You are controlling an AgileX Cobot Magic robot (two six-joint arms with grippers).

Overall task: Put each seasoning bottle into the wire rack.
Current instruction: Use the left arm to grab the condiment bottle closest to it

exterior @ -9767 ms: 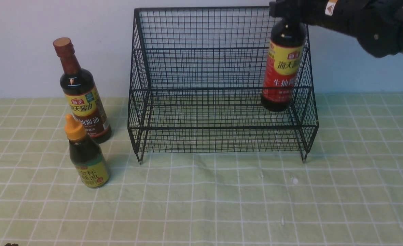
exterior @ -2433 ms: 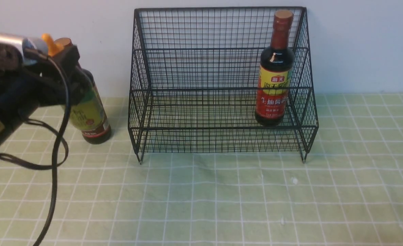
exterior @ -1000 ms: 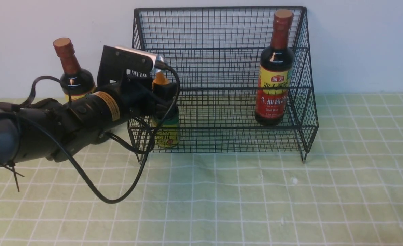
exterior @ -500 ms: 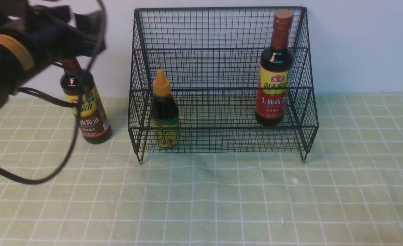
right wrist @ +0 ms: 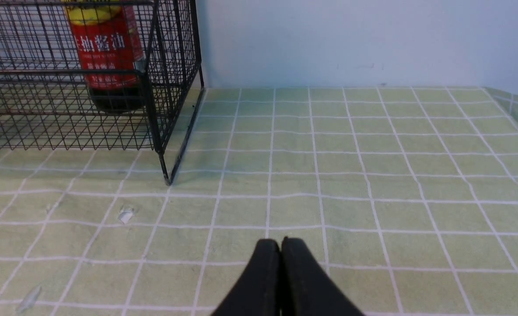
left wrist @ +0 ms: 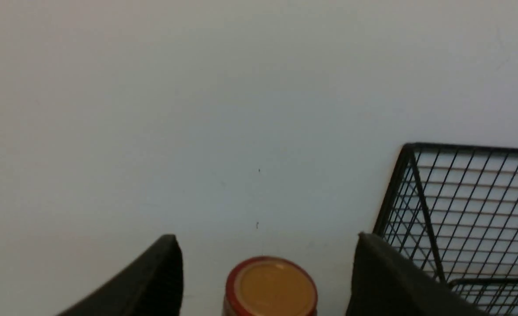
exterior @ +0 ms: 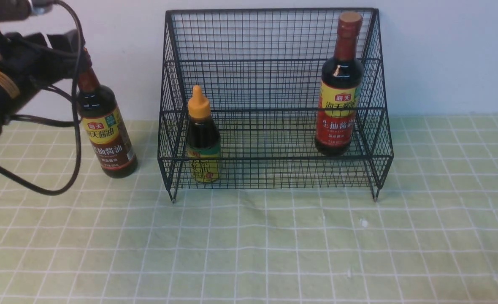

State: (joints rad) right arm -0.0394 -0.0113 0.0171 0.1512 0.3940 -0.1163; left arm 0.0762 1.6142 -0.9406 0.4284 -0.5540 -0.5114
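Currently: left gripper [left wrist: 266, 239], fingers [left wrist: 162, 272] spread wide, one either side of the brown cap on the tall dark-liquid bottle with yellow-and-brown label [exterior: 107, 139]. Gaps show on both sides, no contact. That bottle stands upright on the green checked cloth [exterior: 249, 245], outside the black wire-mesh stepped rack [exterior: 274, 63]. The rack's corner sits just past one finger. Inside the rack, well away from those fingers, are the short orange-nozzled bottle [exterior: 203, 143] on the lower tier and the tall bottle with yellow-and-red label [exterior: 337, 109] on the upper tier. Right gripper [right wrist: 281, 245]: fingers pressed together, empty, above cloth.
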